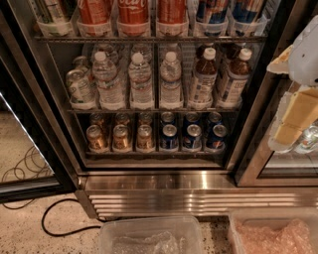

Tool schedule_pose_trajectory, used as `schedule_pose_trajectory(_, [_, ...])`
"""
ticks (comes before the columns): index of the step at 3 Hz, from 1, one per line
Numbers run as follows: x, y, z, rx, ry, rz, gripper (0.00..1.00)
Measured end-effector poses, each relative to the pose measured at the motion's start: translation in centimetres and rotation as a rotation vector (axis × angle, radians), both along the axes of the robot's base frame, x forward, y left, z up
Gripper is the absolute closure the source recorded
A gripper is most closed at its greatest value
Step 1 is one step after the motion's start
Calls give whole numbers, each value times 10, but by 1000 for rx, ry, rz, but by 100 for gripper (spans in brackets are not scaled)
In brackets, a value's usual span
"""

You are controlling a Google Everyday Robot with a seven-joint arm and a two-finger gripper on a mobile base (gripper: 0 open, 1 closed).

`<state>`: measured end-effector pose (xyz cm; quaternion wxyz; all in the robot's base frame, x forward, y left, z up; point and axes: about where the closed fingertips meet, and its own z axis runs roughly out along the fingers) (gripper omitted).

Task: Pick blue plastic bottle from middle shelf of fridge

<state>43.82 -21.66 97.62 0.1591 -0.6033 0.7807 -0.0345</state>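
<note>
The fridge (154, 183) stands open in front of me, with a ribbed steel base panel. Its middle shelf (124, 110) is a thin wire rack carrying tall bottles in clear lane trays. Two alike blue plastic bottles stand at its right end, with dark drink, white caps and pale blue-white labels: one (203, 79) left of the other (232, 78). My gripper (293, 124) hangs at the right edge of the view, in front of the fridge's right door frame, to the right of and slightly below the bottles and apart from them.
Clear water bottles (141, 82) fill the shelf's left and middle lanes. Red cola cans (131, 12) stand on the rack above, and gold cans (121, 136) and blue cans (191, 136) on the rack below. Two clear plastic bins (149, 235) (273, 233) and a black cable (59, 221) lie on the floor.
</note>
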Motion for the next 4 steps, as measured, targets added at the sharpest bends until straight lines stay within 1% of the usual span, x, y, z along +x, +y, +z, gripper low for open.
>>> schedule_pose_trajectory(1, [0, 0, 0, 1, -1, -1, 0])
schedule_pose_trajectory(2, [-5, 10, -6, 60, -4, -56, 0])
schedule_pose_trajectory(3, [-12, 29, -19, 157, -5, -170, 0])
schedule_pose_trajectory(4, [-12, 30, -19, 158, -5, -171, 0])
